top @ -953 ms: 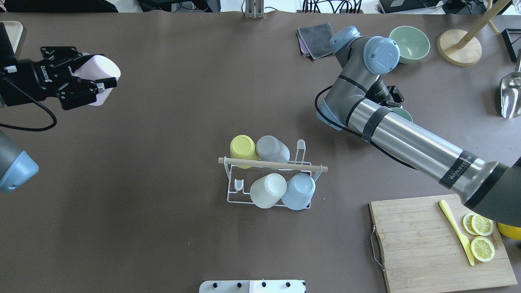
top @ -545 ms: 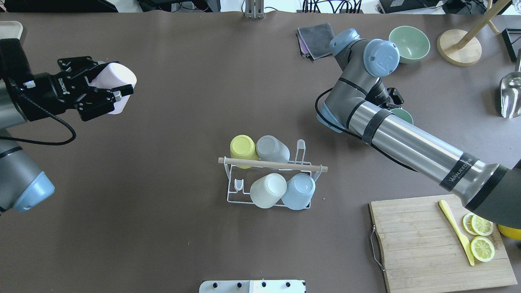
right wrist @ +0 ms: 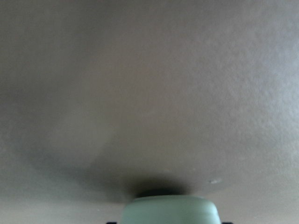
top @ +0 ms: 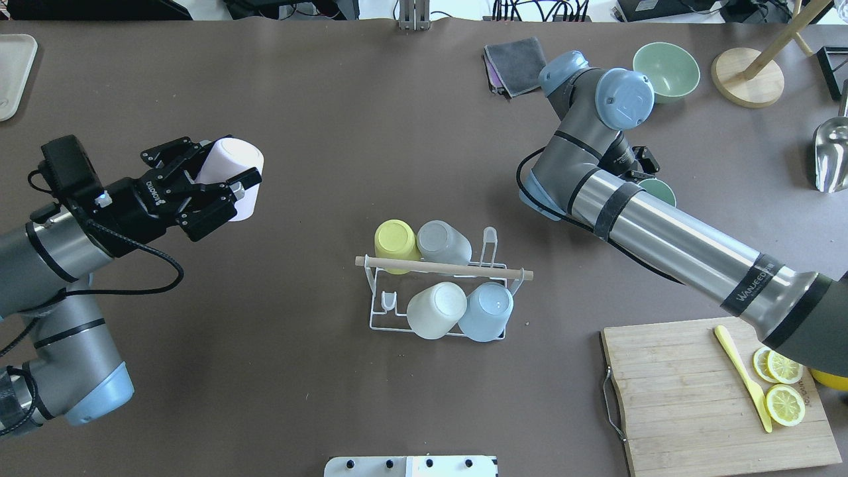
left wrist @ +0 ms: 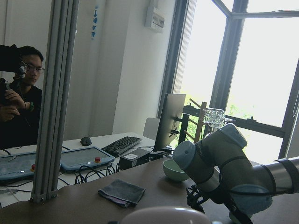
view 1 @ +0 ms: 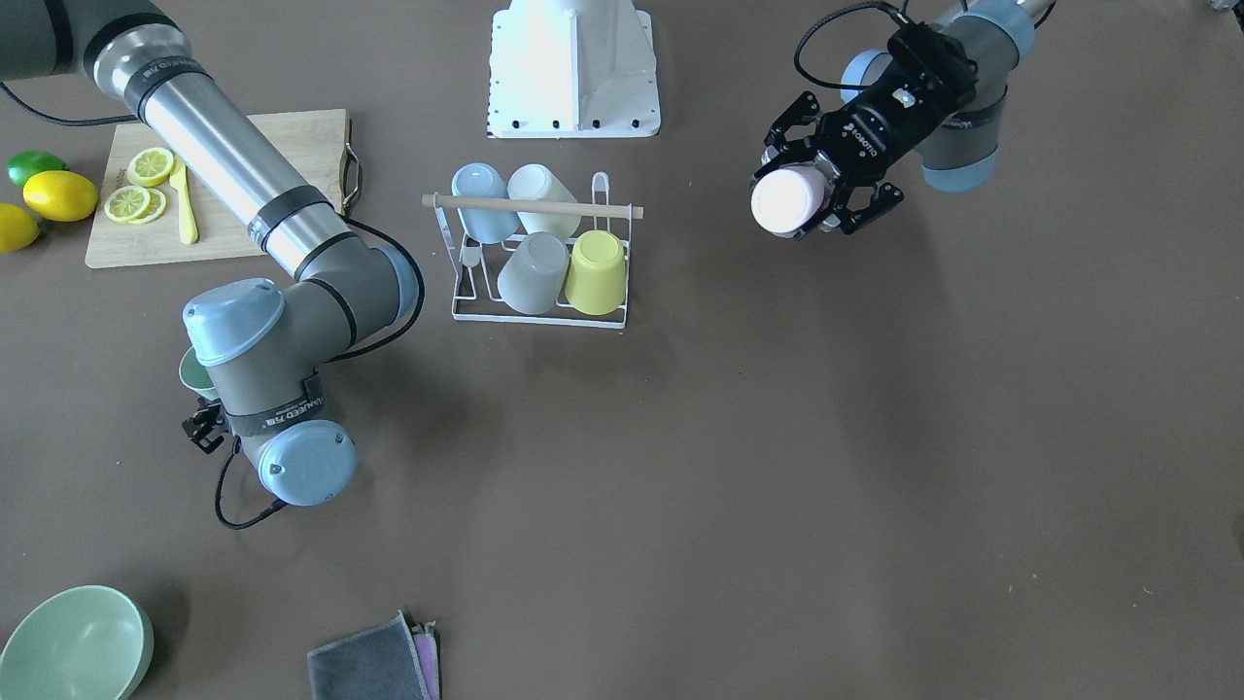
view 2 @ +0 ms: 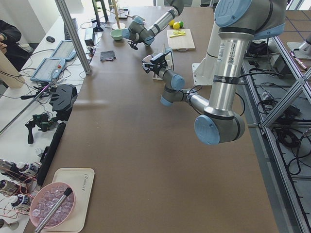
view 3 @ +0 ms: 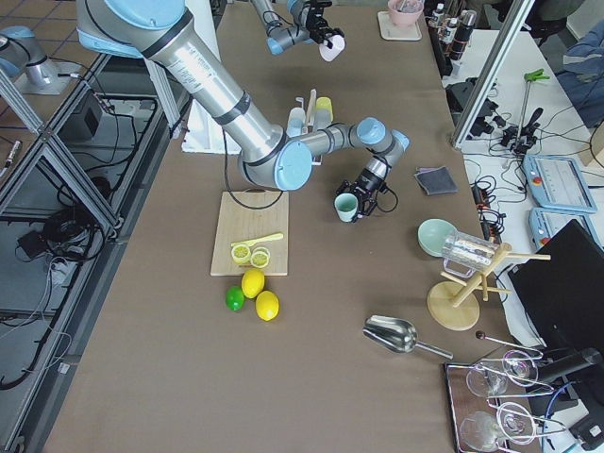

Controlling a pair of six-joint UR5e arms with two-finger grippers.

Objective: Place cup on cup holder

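Observation:
The white wire cup holder (top: 381,326) with a wooden rod handle (top: 444,267) stands mid-table, also seen in the front view (view 1: 539,317). It carries a yellow cup (top: 396,238), a grey cup (top: 444,242), a cream cup (top: 436,310) and a light blue cup (top: 487,311). My left gripper (top: 225,173) is shut on a pale pink cup (top: 240,158), held in the air on its side, left of the holder. My right gripper (view 3: 363,196) is closing on a green cup (top: 657,191) at the far right, mostly hidden under the arm.
A wooden cutting board (top: 689,397) with lemon slices and a yellow knife lies at the near right. A green bowl (top: 666,69), a grey cloth (top: 513,63), a wooden stand (top: 748,76) and a metal scoop (top: 831,156) sit along the far right.
My left gripper has carried the pink cup to the right and nearer, towards the cup holder. My right arm has shifted only slightly.

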